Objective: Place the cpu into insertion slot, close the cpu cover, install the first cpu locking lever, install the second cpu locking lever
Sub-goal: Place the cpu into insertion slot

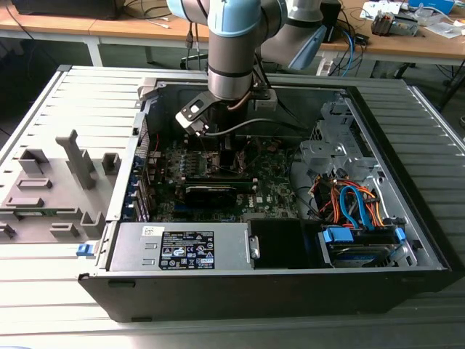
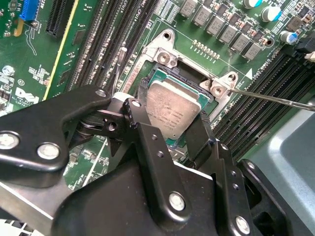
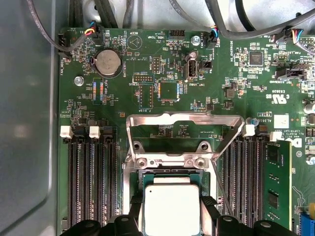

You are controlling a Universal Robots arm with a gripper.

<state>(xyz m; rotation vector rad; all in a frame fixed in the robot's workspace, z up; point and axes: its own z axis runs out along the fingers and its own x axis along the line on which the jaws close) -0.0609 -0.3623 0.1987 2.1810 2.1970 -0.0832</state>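
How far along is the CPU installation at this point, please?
Done: nothing finished yet. In hand: the gripper is shut on the cpu, which sits at the insertion slot; whether it is fully seated I cannot tell. Left: the cpu cover stands open, clear of the slot, and a locking lever is unlatched.

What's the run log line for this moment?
gripper: shut on cpu | cpu: at insertion slot, seating unclear | cpu cover: open

Both wrist views close above cpu (image 3: pixel 171 209)
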